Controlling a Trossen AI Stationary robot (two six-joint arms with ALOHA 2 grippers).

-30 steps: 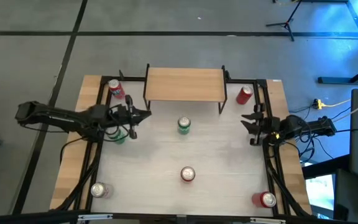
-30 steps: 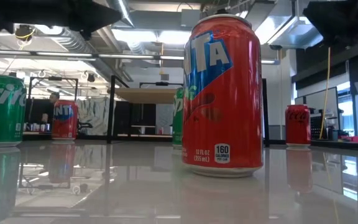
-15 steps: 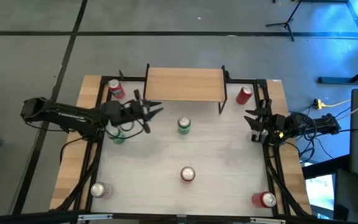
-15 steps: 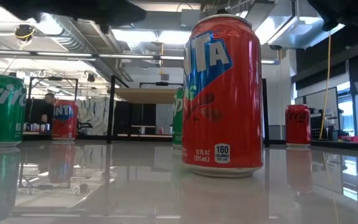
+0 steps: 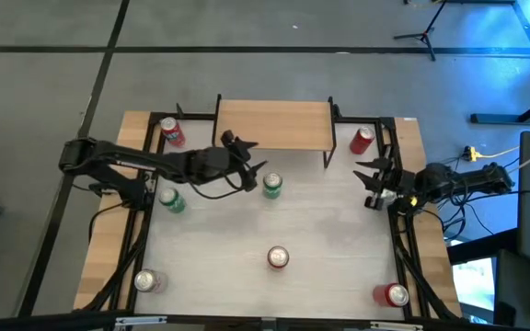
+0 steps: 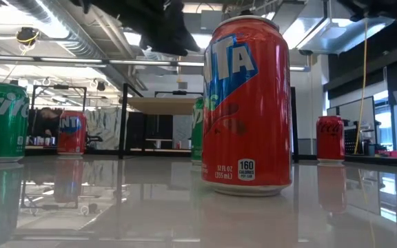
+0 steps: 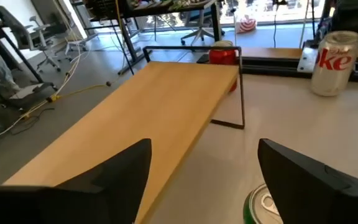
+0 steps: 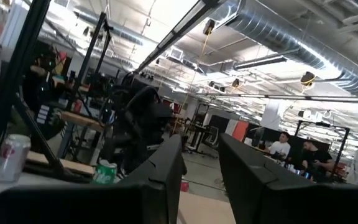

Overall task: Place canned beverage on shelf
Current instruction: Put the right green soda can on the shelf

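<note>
Cans counted: eight on the white tabletop (image 5: 339, 239), none on the shelf
Green cans: two, a green can with a silver lid at centre (image 5: 272, 185) just below the shelf's front edge, and a second green can at 9 o'clock (image 5: 172, 199)
Red cans: four, a red can at 11 o'clock (image 5: 171, 131), a red can at 1 o'clock, a large red-orange can at 6 o'clock (image 5: 278, 258), a red can at 5 o'clock (image 5: 394, 295)
Silver cans: two, a silver can at 7 o'clock (image 5: 145, 280) and a silver can at 3 o'clock under the right tool
Shelf: one low light-wood shelf on thin black legs (image 5: 273, 125) at 12 o'clock, its top bare
Left tool (image 5: 247, 169): fingers spread wide and empty, just left of the centre green can
Right tool (image 5: 373, 182): at 3 o'clock, fingers a narrow gap apart, holding nothing
Change: the left tool was closed near the 9 o'clock can a second ago, and has since reached inward and opened; cans unmoved
</note>
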